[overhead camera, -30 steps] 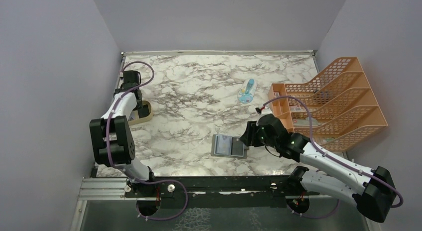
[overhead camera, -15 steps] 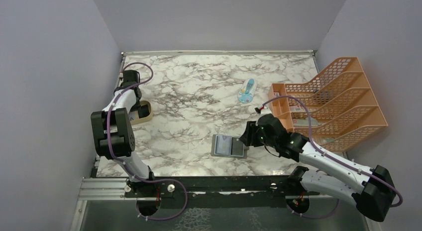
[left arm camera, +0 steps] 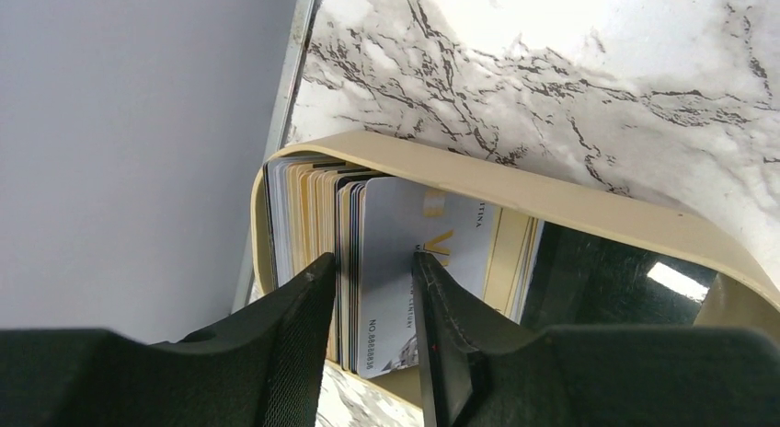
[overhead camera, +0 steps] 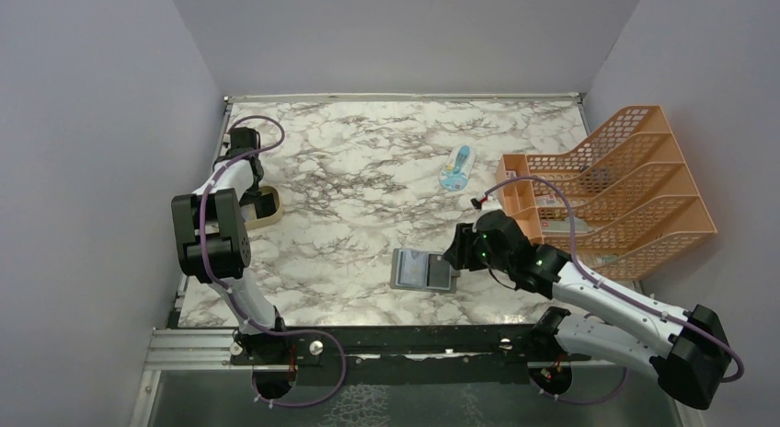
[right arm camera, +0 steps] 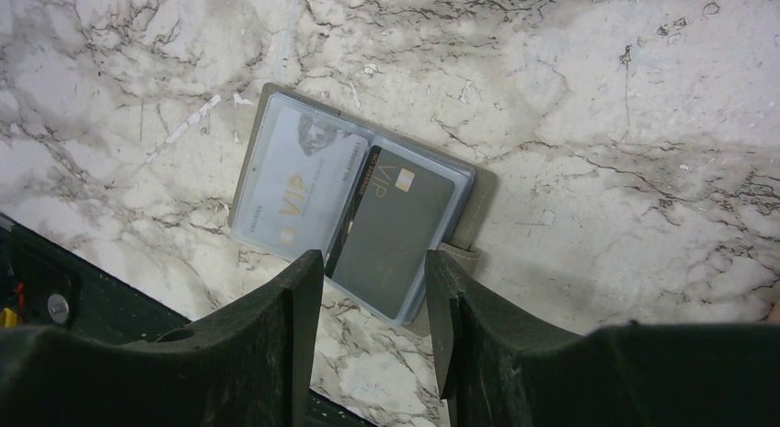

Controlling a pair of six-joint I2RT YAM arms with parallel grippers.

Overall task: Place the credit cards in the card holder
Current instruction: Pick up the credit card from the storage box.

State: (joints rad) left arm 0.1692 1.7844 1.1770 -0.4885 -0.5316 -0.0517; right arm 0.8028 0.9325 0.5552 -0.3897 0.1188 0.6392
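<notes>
I am straddling the front credit cards (left arm camera: 432, 234) with my left tool (left arm camera: 368, 261). They are standing edge-up in the tray (left arm camera: 552, 201) at far left, which suits a pinch. It is closing but not yet clamping. My right tool (right arm camera: 372, 257) is hovering released over the open card holder (right arm camera: 354, 211) at near centre of the worktop (right arm camera: 598, 123), probably to steady it.

Glossy plastic credit cards (left arm camera: 405, 248); matt tan tray (left arm camera: 552, 200); marble-look table (overhead camera: 368, 160); card holder (right arm camera: 354, 220) pockets clear plastic.

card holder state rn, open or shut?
Open. The card holder lies spread flat on the table, both inner pockets facing up: a pale card in one, a dark card in the other.
</notes>
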